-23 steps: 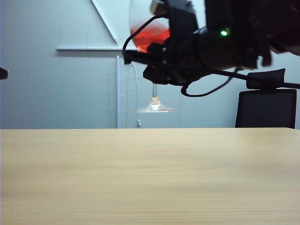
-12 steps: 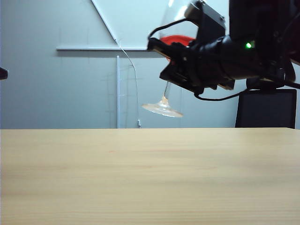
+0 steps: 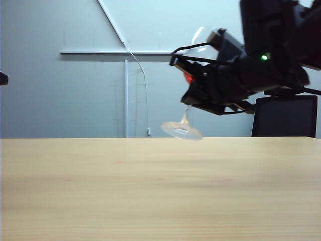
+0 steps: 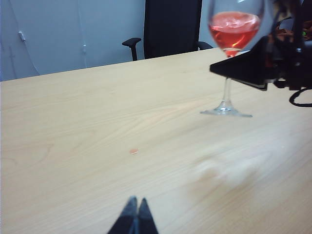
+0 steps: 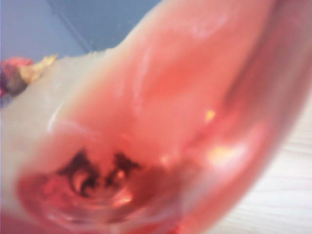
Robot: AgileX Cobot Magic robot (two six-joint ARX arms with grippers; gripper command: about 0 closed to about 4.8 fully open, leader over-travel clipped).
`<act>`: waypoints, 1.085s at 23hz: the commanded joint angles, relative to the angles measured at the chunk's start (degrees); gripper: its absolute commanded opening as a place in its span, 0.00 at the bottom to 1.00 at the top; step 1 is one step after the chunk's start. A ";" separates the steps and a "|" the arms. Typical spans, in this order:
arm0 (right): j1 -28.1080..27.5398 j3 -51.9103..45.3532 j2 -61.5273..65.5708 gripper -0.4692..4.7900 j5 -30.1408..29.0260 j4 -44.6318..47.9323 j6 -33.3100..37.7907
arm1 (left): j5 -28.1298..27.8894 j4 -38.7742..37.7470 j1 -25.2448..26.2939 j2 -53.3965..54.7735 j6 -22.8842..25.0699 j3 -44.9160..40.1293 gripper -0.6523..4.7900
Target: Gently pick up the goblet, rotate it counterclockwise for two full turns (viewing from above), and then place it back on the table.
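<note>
The goblet (image 3: pixel 183 128), a clear wine glass with red liquid, hangs tilted above the far part of the table (image 3: pixel 100 191). Its round foot is low and its bowl is partly hidden behind the arm. My right gripper (image 3: pixel 193 98) is shut on its stem just under the bowl. In the left wrist view the goblet (image 4: pixel 233 27) stands tall with my right gripper (image 4: pixel 229 70) clamped across the stem. The right wrist view is filled by the blurred red bowl of the goblet (image 5: pixel 146 122), and the dark finger tips show distorted through the glass. My left gripper (image 4: pixel 135 202) hovers over the table (image 4: pixel 73 122), shut and empty, far from the glass.
A black office chair (image 3: pixel 286 118) stands behind the table's far edge, also seen as the chair (image 4: pixel 170 24) in the left wrist view. A small reddish spot (image 4: pixel 133 151) lies on the tabletop. A grey wall with a white frame is behind.
My right arm has swung to the right and lower with the goblet. The wrist has rolled, so the glass went from upright to tilted and its foot dropped towards the table.
</note>
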 commanded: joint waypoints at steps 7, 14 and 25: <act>0.22 9.33 -0.57 0.08 -0.46 -14.21 -12.92 | 0.17 0.72 0.04 0.09 0.02 0.15 0.11; 0.50 11.54 -0.59 0.08 -0.28 -18.78 -19.17 | 0.17 0.74 0.04 0.09 0.02 0.15 0.11; 2.16 11.87 -0.59 0.08 2.60 -20.31 -32.87 | 0.17 0.72 0.04 0.09 0.02 0.15 0.11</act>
